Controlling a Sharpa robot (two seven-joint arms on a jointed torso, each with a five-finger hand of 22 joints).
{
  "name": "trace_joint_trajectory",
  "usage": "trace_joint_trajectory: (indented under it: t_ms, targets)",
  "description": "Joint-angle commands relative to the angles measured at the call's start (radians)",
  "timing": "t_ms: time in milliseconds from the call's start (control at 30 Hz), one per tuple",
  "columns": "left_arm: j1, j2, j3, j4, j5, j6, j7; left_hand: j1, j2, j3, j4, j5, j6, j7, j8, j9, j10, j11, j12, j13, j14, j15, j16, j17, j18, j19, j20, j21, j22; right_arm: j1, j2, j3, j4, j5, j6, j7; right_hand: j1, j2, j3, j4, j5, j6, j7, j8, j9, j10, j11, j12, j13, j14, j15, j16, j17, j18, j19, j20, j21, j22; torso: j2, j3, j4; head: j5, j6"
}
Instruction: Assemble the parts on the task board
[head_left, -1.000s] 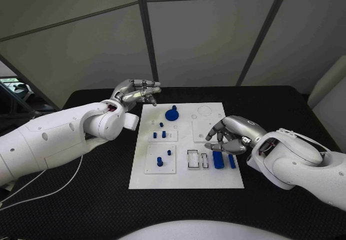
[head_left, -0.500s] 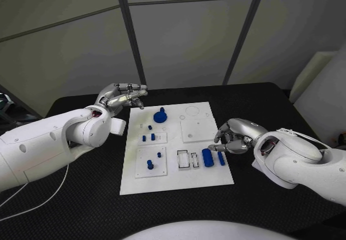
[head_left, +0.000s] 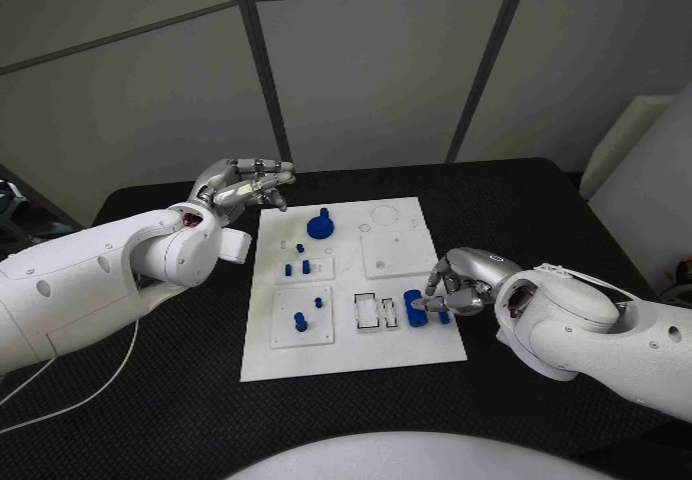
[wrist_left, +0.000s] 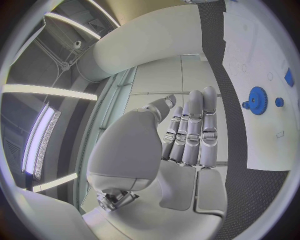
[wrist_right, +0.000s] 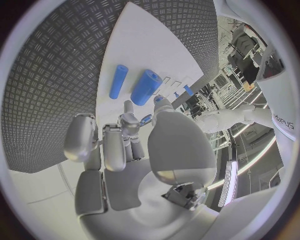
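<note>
The right hand's (head_left: 464, 280) fingers (wrist_right: 115, 145) curl downward, tips just above the thick blue cylinder (head_left: 414, 306) lying on the task board (head_left: 353, 345); whether they touch it, I cannot tell. Beyond the board's far-left corner, the left hand (head_left: 240, 184) hovers, fingers straight and together, empty.

On the white arm (wrist_right: 275, 107) — small dark lettering, unreadable.

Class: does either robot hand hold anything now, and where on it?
Neither holds anything: the right robot hand hovers over the blue cylinders; the left robot hand is empty.
</note>
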Motion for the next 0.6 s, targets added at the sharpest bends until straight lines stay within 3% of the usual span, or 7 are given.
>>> trace_joint_trajectory:
  t_ms: [33,133,333,600]
  targets:
    - [0.001,-0.002,0.001,0.003,0.001,0.011,0.004,-0.004,0.004,-0.006,-0.001,0.001,-0.007,0.002,0.005,0.001,-0.008,0.001,0.005,0.000,-0.007,0.001,-0.004,-0.001,-0.020,-0.006,0.002,-0.005,-0.001,-0.006,0.012,0.000,-0.006,-0.029,0.031,-0.019,-0.007,0.001,-0.005,-0.001,-0.005,-0.005,-0.001,0.003,0.001,-0.006,0.000,0.004,0.001,0.053,0.002,0.005,-0.001,-0.019,0.001,0.003,0.005,0.001,0.001,0.0004,-0.0006,0.002,-0.003]
    - [0.001,-0.002,0.001,0.003,0.001,0.012,0.004,-0.004,0.004,-0.006,-0.001,0.001,-0.007,0.002,0.005,0.001,-0.008,0.001,0.005,0.000,-0.007,0.001,-0.004,-0.001,-0.020,-0.006,0.002,-0.005,-0.001,-0.010,0.024,0.000,-0.011,-0.031,0.031,-0.019,-0.010,0.005,-0.009,-0.001,-0.005,-0.007,-0.001,0.008,0.004,-0.005,0.000,0.006,0.006,0.053,0.002,0.004,-0.001,-0.019,0.001,0.004,0.005,0.001,0.001,-0.0012,0.0005,-0.002,-0.006]
    - [0.001,-0.001,0.001,0.002,0.001,0.012,0.004,-0.005,0.005,-0.006,-0.001,0.001,-0.007,0.002,0.005,0.001,-0.008,0.001,0.005,0.000,-0.007,0.001,-0.004,-0.002,-0.019,-0.006,0.002,-0.006,-0.002,-0.022,0.043,0.000,-0.021,-0.032,0.037,-0.019,-0.009,0.010,-0.013,-0.002,-0.003,-0.008,-0.002,0.017,0.009,0.000,-0.001,0.015,0.018,0.054,0.002,0.007,0.004,-0.020,0.003,0.004,0.009,0.007,0.001,-0.0002,0.0009,0.000,-0.007]
    - [0.001,-0.001,0.001,0.001,0.001,0.013,0.004,-0.005,0.005,-0.006,0.000,0.001,-0.007,0.002,0.006,0.001,-0.008,0.001,0.006,0.000,-0.007,0.001,-0.004,-0.002,-0.019,-0.006,0.002,-0.006,-0.002,-0.040,0.059,0.000,-0.042,-0.039,0.082,-0.022,-0.002,0.020,-0.017,-0.003,0.004,-0.008,-0.004,0.032,0.018,-0.004,-0.003,0.013,0.019,0.055,0.001,0.008,0.006,-0.019,0.001,0.004,0.008,0.006,0.000,-0.0011,-0.0002,0.004,-0.010]
